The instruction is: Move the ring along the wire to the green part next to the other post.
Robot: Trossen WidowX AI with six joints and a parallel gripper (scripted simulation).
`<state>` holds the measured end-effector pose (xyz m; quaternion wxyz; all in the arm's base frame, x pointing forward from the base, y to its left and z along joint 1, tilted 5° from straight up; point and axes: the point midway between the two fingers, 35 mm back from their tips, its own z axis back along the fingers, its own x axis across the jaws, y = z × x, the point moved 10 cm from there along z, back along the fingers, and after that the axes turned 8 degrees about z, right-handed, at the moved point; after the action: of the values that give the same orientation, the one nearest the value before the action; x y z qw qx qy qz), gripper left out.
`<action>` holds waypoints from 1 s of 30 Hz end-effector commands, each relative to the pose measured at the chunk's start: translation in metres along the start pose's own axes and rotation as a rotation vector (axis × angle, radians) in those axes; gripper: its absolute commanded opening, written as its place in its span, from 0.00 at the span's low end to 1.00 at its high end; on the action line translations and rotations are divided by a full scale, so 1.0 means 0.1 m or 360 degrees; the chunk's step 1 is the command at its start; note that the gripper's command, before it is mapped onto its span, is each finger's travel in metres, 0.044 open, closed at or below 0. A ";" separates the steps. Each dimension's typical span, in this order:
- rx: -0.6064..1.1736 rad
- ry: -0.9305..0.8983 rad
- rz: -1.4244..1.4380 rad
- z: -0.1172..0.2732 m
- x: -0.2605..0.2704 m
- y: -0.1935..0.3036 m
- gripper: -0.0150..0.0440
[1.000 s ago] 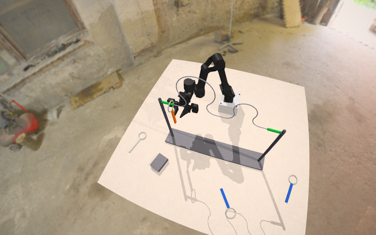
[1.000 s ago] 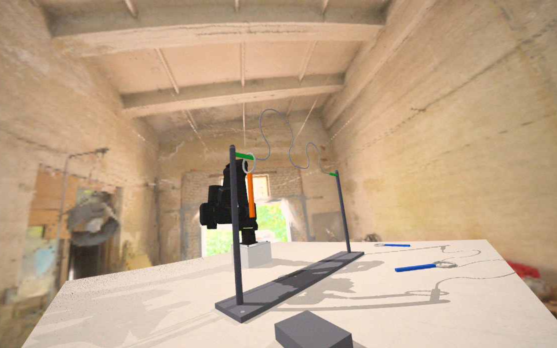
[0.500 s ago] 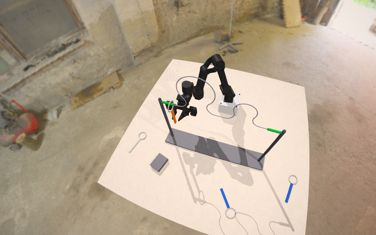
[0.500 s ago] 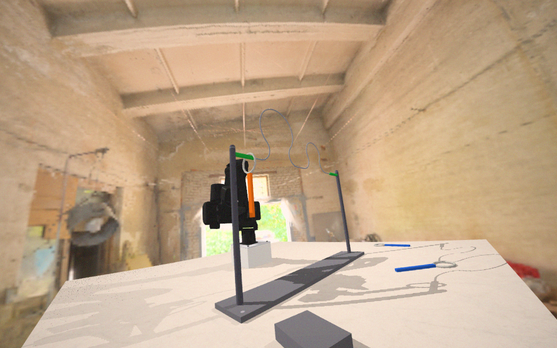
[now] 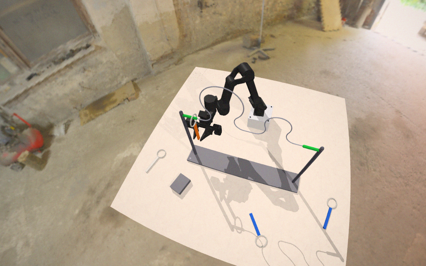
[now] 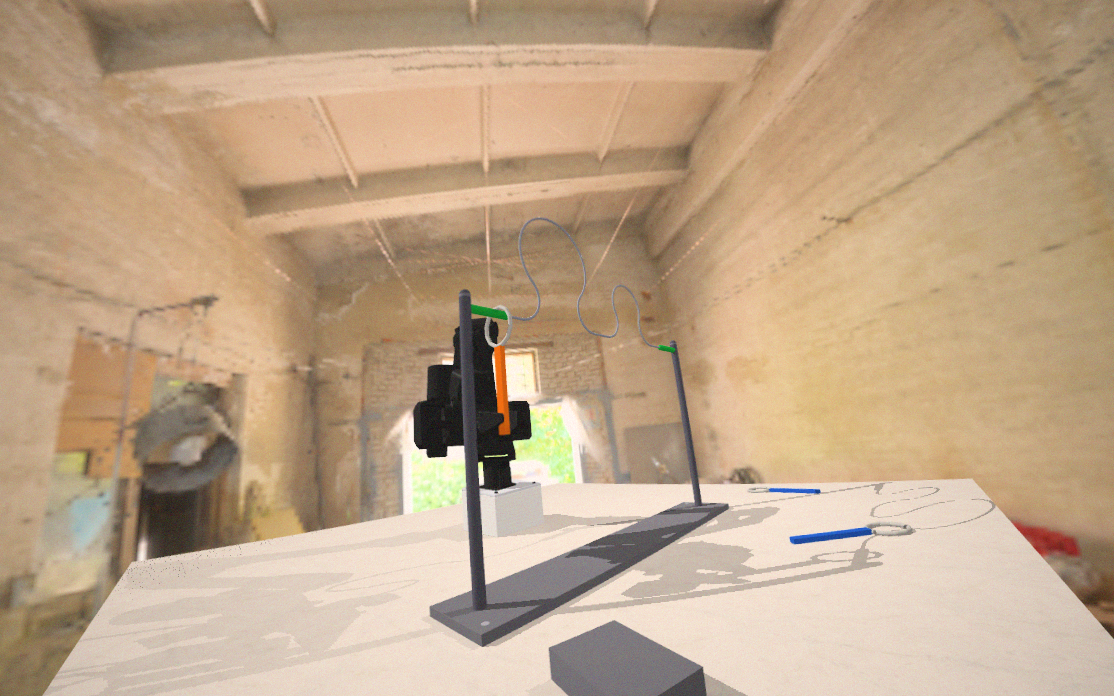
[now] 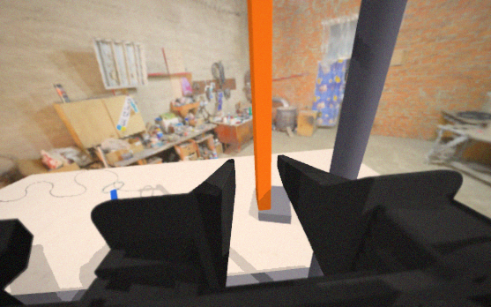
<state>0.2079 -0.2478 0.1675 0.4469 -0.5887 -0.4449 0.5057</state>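
The pale ring (image 5: 190, 122) (image 6: 496, 344) hangs on the green part (image 5: 187, 116) (image 6: 483, 311) beside the left post (image 5: 187, 132) (image 6: 470, 484) (image 7: 367, 88), near that green part's inner end. Its orange handle (image 5: 196, 131) (image 6: 502, 389) (image 7: 262, 110) points down. My gripper (image 5: 197, 138) (image 7: 256, 162) is open, fingers partly apart; in the wrist view the handle's lower end shows between them, with a gap on each side. How deep it sits is hard to tell. The grey wire (image 5: 243, 107) (image 6: 549, 218) winds to the other green part (image 5: 310, 148) (image 6: 666, 348) at the right post (image 5: 307, 165) (image 6: 685, 423).
A dark base (image 5: 214, 158) (image 6: 535, 587) carries both posts. A grey block (image 5: 180, 183) (image 6: 622, 661) (image 7: 274, 217) and a pale ring tool (image 5: 153, 164) lie on the table. Two blue-handled rings (image 5: 254, 224) (image 5: 327, 218) also lie there. Close by, the left post stands right of my fingers in the wrist view.
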 end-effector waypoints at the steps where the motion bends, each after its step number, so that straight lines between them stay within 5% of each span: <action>1: -0.0002 0.0006 0.0009 -0.08 -0.01 0.00 0.53; 30: -0.0001 0.0006 0.0009 -0.11 -0.01 0.00 0.53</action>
<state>0.2179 -0.2487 0.1683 0.4465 -0.5889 -0.4447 0.5060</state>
